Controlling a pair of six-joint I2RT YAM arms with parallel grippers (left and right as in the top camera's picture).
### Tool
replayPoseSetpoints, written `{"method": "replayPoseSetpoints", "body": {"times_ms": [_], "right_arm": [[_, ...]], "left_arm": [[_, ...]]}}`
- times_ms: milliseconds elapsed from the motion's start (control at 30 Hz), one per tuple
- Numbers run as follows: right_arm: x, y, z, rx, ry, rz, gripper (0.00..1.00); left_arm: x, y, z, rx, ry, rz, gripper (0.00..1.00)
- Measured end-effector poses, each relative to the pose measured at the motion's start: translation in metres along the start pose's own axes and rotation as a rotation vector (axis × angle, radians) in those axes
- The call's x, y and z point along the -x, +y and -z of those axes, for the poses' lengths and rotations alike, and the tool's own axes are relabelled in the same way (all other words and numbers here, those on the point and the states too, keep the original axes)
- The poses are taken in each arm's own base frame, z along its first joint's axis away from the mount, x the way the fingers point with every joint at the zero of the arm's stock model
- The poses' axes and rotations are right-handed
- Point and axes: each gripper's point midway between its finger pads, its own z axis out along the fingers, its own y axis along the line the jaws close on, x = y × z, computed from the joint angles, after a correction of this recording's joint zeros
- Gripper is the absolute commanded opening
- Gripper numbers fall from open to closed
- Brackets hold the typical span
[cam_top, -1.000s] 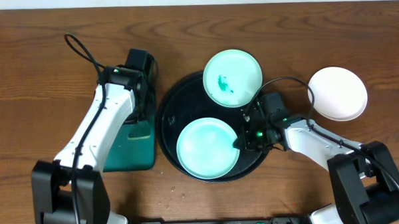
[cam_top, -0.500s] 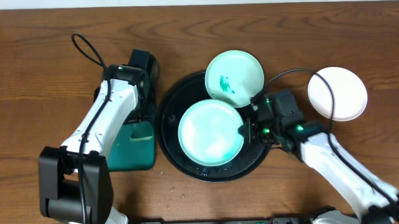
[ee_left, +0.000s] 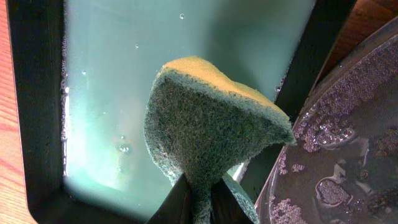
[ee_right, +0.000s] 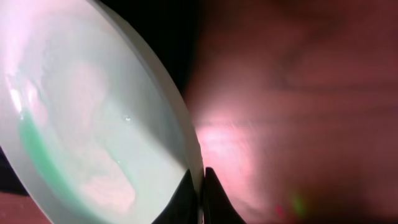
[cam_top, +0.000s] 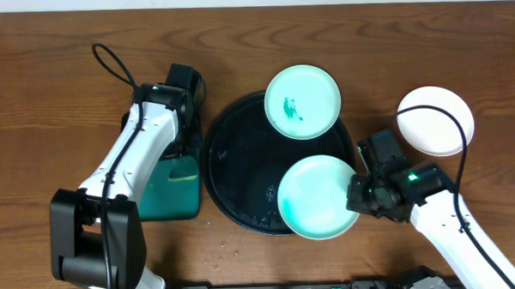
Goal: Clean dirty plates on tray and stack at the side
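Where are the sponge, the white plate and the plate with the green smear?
sponge [ee_left: 205, 134]: left wrist view, middle of its rough green face.
white plate [cam_top: 436, 128]: overhead view, near its centre.
smeared mint plate [cam_top: 318, 95]: overhead view, bare part right of the smear.

I can read no text, label, brand, number or sign in any of my three views.
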Motion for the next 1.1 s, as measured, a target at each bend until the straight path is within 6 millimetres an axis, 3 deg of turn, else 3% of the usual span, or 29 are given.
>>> {"method": "replayPoseSetpoints", "body": {"times_ms": [67,167,333,467,600,800,1100], "right_arm": [[-0.008,-0.003,0.005,-0.014,0.036,-0.01,0.02],[-0.017,0.007,0.006,0.049,0.088,0.013,0.01],[-0.023,0.047,0.011,0.267,0.148,0.102,0.02],[-0.005,0.083,0.021,0.442,0.066,0.204,0.02],[0.026,0.114,0.035,0.553,-0.11,0.306,0.01],[0.064,0.13,0.047,0.543,-0.325,0.349,0.02],[0.075,0.134,0.058,0.366,-0.416,0.432,0.01]], "left_arm": [[0.0,0.0,0.0,0.0,0.0,0.0,0.1],[0.0,0.0,0.0,0.0,0.0,0.0,0.1],[0.0,0.0,0.0,0.0,0.001,-0.001,0.1],[0.0,0.0,0.0,0.001,0.001,0.0,0.1],[0.0,0.0,0.0,0.001,0.001,0.0,0.1],[0.0,0.0,0.0,0.001,0.001,0.0,0.1],[0.0,0.0,0.0,0.001,0.001,0.0,0.1]]}}
